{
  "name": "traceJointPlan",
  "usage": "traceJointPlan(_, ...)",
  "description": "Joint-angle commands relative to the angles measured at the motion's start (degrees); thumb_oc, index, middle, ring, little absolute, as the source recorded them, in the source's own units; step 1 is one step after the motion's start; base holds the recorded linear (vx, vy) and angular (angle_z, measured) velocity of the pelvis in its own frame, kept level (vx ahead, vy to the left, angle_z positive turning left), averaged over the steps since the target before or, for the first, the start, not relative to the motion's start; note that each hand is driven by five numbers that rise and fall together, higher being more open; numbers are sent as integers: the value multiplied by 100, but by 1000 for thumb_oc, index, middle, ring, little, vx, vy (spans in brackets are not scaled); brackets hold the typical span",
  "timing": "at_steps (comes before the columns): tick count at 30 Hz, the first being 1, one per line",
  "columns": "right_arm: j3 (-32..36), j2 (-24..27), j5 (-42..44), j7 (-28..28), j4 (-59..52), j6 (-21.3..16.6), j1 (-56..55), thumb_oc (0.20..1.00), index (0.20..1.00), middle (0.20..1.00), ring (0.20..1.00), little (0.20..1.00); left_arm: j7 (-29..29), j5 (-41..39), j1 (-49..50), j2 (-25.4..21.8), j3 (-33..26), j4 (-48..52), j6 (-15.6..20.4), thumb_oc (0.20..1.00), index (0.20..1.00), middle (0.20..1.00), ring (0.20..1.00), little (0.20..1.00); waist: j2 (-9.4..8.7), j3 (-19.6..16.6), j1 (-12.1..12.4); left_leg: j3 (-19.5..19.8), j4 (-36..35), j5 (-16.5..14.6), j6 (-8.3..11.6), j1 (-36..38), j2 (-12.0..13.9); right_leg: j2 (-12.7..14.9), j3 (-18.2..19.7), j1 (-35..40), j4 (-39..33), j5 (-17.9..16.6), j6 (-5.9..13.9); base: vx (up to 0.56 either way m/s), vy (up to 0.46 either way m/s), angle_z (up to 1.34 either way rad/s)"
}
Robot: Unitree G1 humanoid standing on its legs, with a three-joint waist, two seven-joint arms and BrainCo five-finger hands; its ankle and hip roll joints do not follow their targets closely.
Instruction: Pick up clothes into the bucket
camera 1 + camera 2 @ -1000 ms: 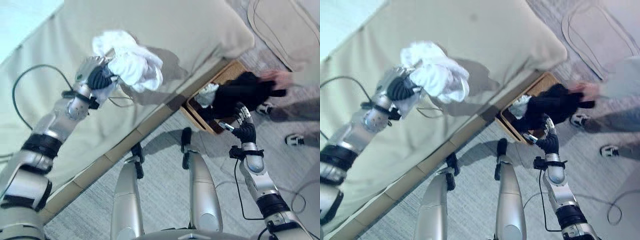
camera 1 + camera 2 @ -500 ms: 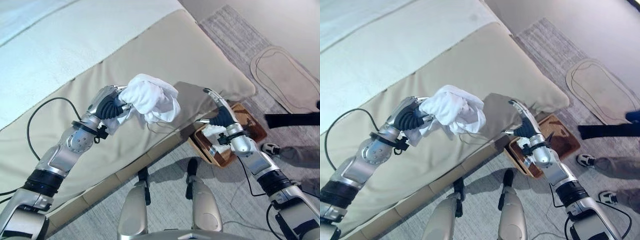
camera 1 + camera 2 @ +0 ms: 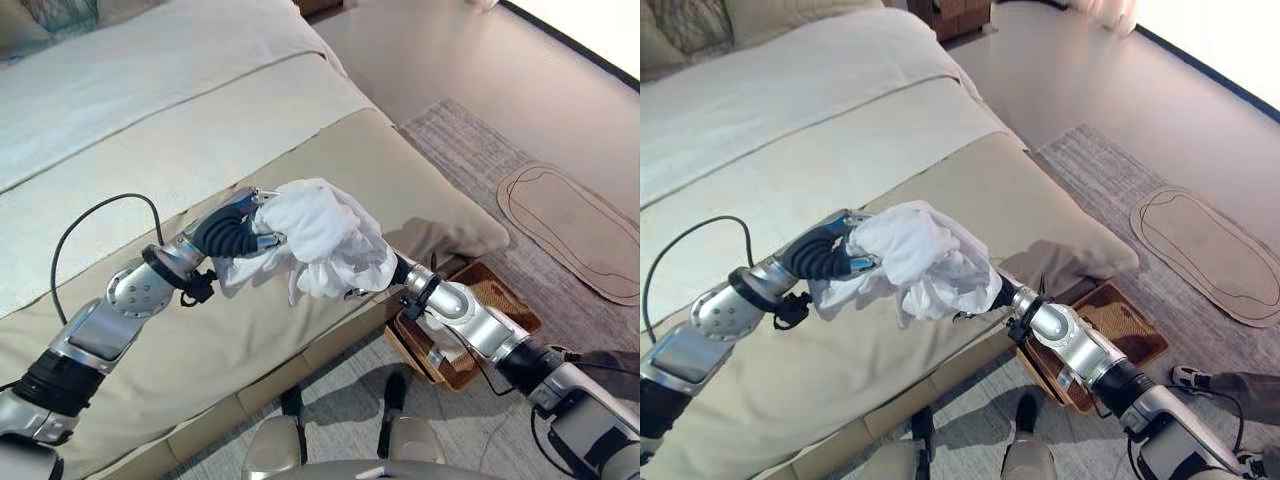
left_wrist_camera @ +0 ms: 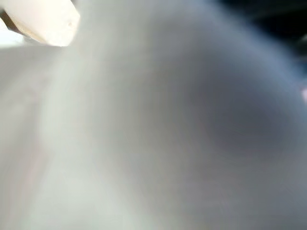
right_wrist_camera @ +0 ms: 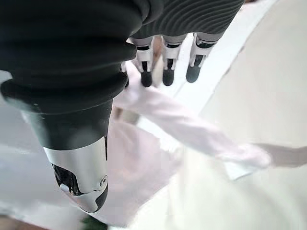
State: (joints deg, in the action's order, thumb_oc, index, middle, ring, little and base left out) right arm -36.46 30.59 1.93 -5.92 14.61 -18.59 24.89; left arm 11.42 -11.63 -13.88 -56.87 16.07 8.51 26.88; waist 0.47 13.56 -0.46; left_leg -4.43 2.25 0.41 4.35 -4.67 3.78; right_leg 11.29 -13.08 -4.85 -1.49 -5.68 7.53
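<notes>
My left hand [image 3: 236, 231] is shut on a bunched white garment [image 3: 328, 238] and holds it up over the bed's near edge. The same cloth [image 4: 144, 134] presses close against the left wrist view. My right arm reaches up from the lower right, and its hand goes behind the hanging cloth in the eye views. In the right wrist view that hand [image 5: 167, 69] is open, fingers relaxed, with the white garment [image 5: 192, 134] just past them. The woven brown basket [image 3: 512, 306] sits on the floor by the bed corner, below my right forearm, with some white cloth [image 3: 442, 352] in it.
The bed [image 3: 150, 120] with a beige cover fills the left and centre. A grey rug [image 3: 470, 160] lies beside it with a pale oval mat [image 3: 572, 226] at the right. A person's shoe [image 3: 1188, 378] and trouser leg [image 3: 1245, 388] show near the basket.
The camera has tilted up. My left hand has carried the garment right, towards the bed's edge. My right hand has risen from the basket to behind the cloth. The person's dark garment is gone.
</notes>
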Motion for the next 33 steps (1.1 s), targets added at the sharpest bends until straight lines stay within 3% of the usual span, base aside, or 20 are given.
traceJointPlan(1,11,-273,584,-116,-554,-280,-75,1000,1000,1000,1000,1000,215,-808,123,-162,8,578,472,200,200,200,200,200,-153,-478,68,206,-41,176,167,-204,145,481,30,-60,163,-190,594,54,3,-2)
traceJointPlan(9,-14,-852,1497,-262,-380,-236,-246,1000,1000,1000,1000,1000,809,-1679,206,-215,146,887,433,200,200,200,200,200,-147,-675,121,138,-205,172,160,21,151,482,-16,119,61,-205,633,17,1,0)
traceJointPlan(10,-48,-912,1606,-293,-386,-241,-260,903,903,903,903,903,863,-1768,217,-192,149,922,428,200,200,200,200,200,-151,-700,131,139,-221,172,161,31,156,479,-19,133,47,-204,634,0,0,0)
traceJointPlan(11,-78,-997,1767,-364,-342,-228,-264,200,200,200,200,200,932,-1852,211,-174,174,953,420,200,200,200,200,200,-153,-723,137,140,-235,175,162,47,154,477,-22,152,38,-204,635,0,0,0)
traceJointPlan(18,-59,-1330,2522,-543,-283,-228,-555,200,200,200,200,200,1174,-2161,372,36,210,929,376,200,200,200,200,200,-162,-867,156,118,-290,165,172,183,151,482,-47,266,31,-189,652,5,0,0)
traceJointPlan(30,665,-1470,3669,-724,-270,-199,-1617,200,200,200,200,200,1042,-1869,1195,1127,-15,414,359,200,200,200,200,200,-182,-1075,63,53,-375,134,175,412,163,489,-65,459,-17,-147,647,2,0,0)
traceJointPlan(31,728,-1477,3784,-769,-275,-175,-1718,200,200,200,200,200,963,-1768,1276,1243,-60,360,369,805,805,805,805,805,-183,-1083,52,51,-377,131,173,427,163,492,-68,470,-18,-145,644,16,1,-3)
traceJointPlan(32,811,-1491,3870,-771,-267,-177,-1816,200,200,200,200,200,895,-1672,1350,1325,-119,324,370,1000,1000,1000,1000,1000,-185,-1093,45,55,-379,129,172,427,156,490,-66,476,-23,-143,640,0,0,0)
traceJointPlan(33,904,-1507,3969,-800,-263,-179,-1927,200,200,200,200,200,828,-1586,1439,1437,-177,241,361,1000,1000,1000,1000,1000,-192,-1100,35,59,-380,129,171,433,155,490,-64,479,-21,-142,634,13,-3,-5)
